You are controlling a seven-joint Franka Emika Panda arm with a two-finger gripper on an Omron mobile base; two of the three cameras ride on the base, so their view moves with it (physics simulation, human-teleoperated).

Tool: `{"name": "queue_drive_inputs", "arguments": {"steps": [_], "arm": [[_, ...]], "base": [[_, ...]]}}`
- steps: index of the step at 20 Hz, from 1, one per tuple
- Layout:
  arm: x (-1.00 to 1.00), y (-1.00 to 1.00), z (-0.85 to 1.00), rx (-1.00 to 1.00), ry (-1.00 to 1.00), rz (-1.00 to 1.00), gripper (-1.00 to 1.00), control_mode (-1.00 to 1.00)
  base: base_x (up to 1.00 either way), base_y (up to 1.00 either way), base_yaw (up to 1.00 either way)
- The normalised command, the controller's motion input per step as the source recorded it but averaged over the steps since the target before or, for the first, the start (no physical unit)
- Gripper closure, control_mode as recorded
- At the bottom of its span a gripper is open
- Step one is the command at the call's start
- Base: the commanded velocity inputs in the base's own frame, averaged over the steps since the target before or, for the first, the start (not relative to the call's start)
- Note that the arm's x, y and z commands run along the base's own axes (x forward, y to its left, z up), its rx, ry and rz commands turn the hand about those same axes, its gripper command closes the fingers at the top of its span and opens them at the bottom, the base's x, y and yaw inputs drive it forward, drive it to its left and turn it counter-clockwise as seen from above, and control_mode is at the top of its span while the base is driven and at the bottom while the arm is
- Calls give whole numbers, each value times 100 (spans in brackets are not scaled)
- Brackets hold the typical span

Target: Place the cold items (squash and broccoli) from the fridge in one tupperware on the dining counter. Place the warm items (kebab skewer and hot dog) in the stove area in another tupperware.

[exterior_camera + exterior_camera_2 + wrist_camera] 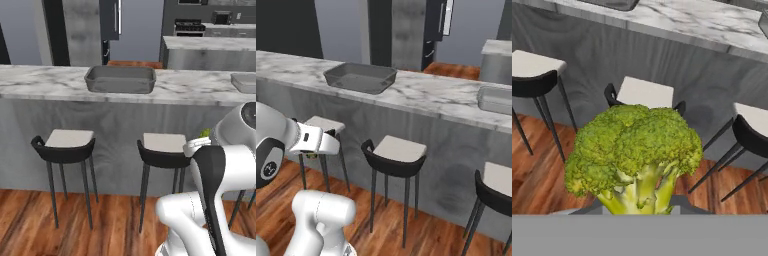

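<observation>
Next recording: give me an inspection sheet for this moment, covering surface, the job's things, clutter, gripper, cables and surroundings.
Surface: marble dining counter, bare apart from the containers.
Job's things: broccoli held at the gripper, stalk down, close in the hand view; a green bit shows by the wrist in the left base view. Dark grey tupperware on the counter, looks empty. Second, lighter tupperware further right along the counter, cut off by the frame. Squash, kebab skewer, hot dog: nothing seen.
Clutter: nothing seen.
Gripper: gripper shut on the broccoli, low in front of the counter.
Cables: nothing seen.
Surroundings: black stools with pale seats under the counter, wooden floor, stove area behind.
</observation>
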Motion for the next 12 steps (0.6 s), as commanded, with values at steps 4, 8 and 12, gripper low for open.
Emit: {"name": "queue_drive_inputs", "arguments": {"steps": [4,8,12], "arm": [[0,0,0,0,0,0,100,100],[0,0,0,0,0,0,100,100],[0,0,0,0,0,0,100,100]], "base": [[81,37,-23],[75,44,-24],[67,45,-25]]}}
